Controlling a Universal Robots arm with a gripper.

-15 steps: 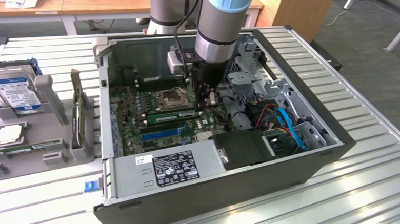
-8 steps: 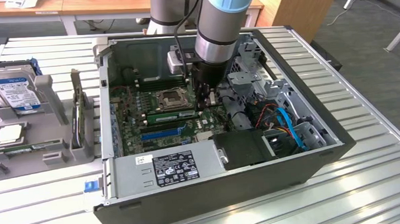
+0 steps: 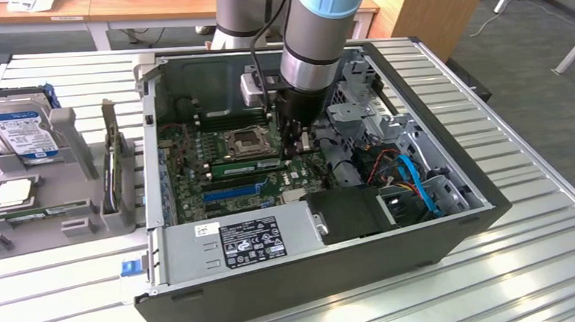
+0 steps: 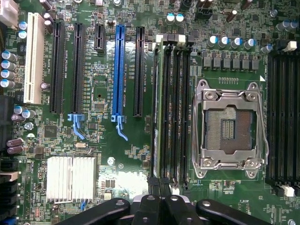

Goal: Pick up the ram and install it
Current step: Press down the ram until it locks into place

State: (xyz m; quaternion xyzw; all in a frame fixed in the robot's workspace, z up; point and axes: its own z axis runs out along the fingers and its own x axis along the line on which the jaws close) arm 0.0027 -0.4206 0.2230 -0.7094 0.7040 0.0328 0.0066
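Wrist view, thin green ram [image 4: 158, 108], black closed gripper [image 4: 161, 199]

Even, soft overhead light fills both views. The ribbed grey metal table [image 3: 529, 266] shows pale glare; the open black computer case [image 3: 372, 263] is shadowed inside, edges slightly soft.

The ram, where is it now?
In the wrist view the ram stands upright between the blue slot and the CPU socket, right at the end effector.
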